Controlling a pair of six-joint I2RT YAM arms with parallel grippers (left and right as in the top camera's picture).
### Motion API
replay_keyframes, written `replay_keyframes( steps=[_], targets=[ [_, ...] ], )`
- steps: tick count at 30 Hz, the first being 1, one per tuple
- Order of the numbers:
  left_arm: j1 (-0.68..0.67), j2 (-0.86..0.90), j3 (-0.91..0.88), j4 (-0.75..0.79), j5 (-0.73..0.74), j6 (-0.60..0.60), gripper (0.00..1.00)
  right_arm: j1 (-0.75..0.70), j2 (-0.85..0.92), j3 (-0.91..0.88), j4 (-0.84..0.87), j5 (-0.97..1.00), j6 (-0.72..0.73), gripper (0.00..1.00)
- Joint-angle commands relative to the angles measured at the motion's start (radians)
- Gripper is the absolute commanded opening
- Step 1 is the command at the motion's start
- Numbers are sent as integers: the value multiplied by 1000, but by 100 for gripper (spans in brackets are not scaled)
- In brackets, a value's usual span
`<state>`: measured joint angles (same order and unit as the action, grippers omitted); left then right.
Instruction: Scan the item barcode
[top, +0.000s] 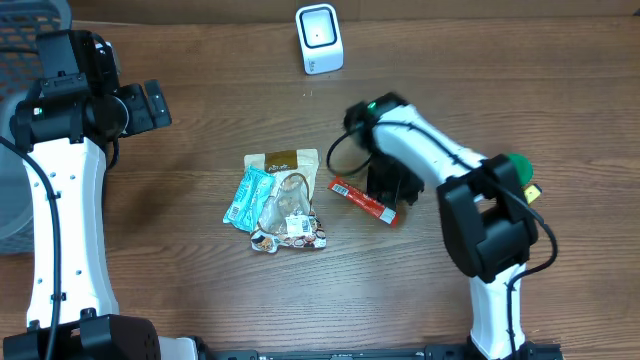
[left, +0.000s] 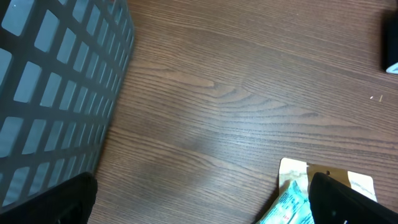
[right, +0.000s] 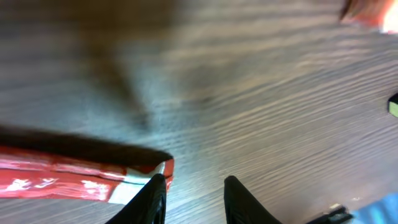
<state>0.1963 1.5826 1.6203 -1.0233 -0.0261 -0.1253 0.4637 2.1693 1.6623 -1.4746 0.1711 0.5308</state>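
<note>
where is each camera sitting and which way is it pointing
Overhead: above the table, looking straight down at scanner, packets and red bar; left arm and right arm show.
Left wrist: on the left arm, angled down at the basket and bare wood; the open left claw shows, fingers in the bottom corners.
Right wrist: low over the table, facing the red bar's end; the right claw shows, jaws apart.
Shared: overhead and left wrist both see the packets; overhead and right wrist the red bar.
</note>
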Motion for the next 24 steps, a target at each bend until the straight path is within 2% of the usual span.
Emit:
replay_keyframes(
  steps=[1, 4, 5, 7, 17, 22, 24],
  targets=[
    [-7, 7, 11, 3, 8, -13, 100, -33, -15, 80, -18, -216, -5, 24],
    [-7, 7, 11, 3, 8, -13, 100, -48, -15, 93, -21, -404, -5, 7],
    [-7, 7, 11, 3, 8, -13, 100, -49, -15, 91, -22, -448, -5, 5],
    [-7, 7, 11, 3, 8, -13, 100, -46, -15, 78, -16, -480, 5, 7],
    [-7, 7, 11, 3, 8, -13, 100, -21, -15, -61, 62, -451, 311, 14],
    [-7, 7, 11, 3, 8, -13, 100, -19, -15, -150, 147, -438, 338, 15],
    [-7, 7, 11, 3, 8, -13, 100, -21, -15, -171, 176, -374, 337, 15]
  ],
)
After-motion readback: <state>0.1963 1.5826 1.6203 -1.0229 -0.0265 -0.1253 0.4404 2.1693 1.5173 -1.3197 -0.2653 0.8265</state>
